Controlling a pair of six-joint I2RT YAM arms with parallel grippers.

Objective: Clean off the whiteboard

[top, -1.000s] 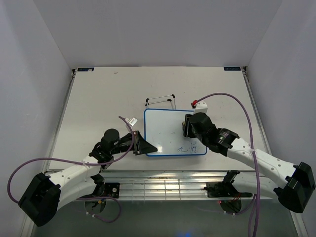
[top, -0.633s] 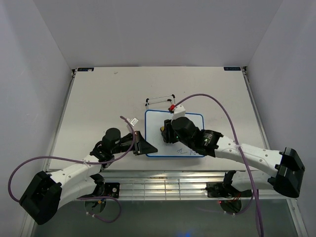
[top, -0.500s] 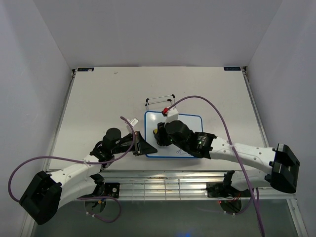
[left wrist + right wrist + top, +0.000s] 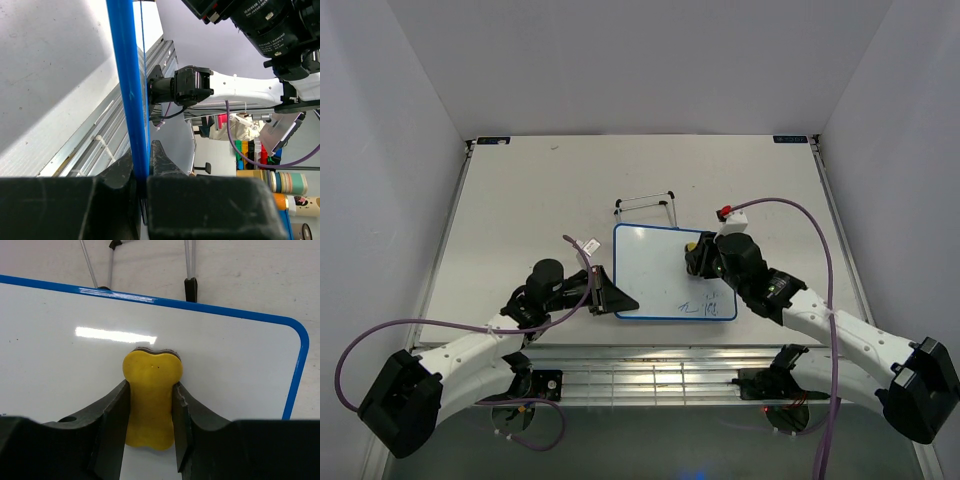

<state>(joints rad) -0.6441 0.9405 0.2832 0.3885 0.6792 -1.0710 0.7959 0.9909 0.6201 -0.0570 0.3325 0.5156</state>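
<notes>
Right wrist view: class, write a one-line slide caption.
Right pincer grips a yellow bone-shaped eraser against the blue-framed white board.

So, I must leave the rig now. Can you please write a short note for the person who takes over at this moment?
Left end effector: shut on the blue frame at the near left corner of the whiteboard.
Right end effector: shut on the yellow eraser, which rests on the board's far right part.
The board is raised above the table, in front of a wire stand.
Done: most of the surface looks clean.
Left: blue writing at the near right corner, not yet wiped.
</notes>
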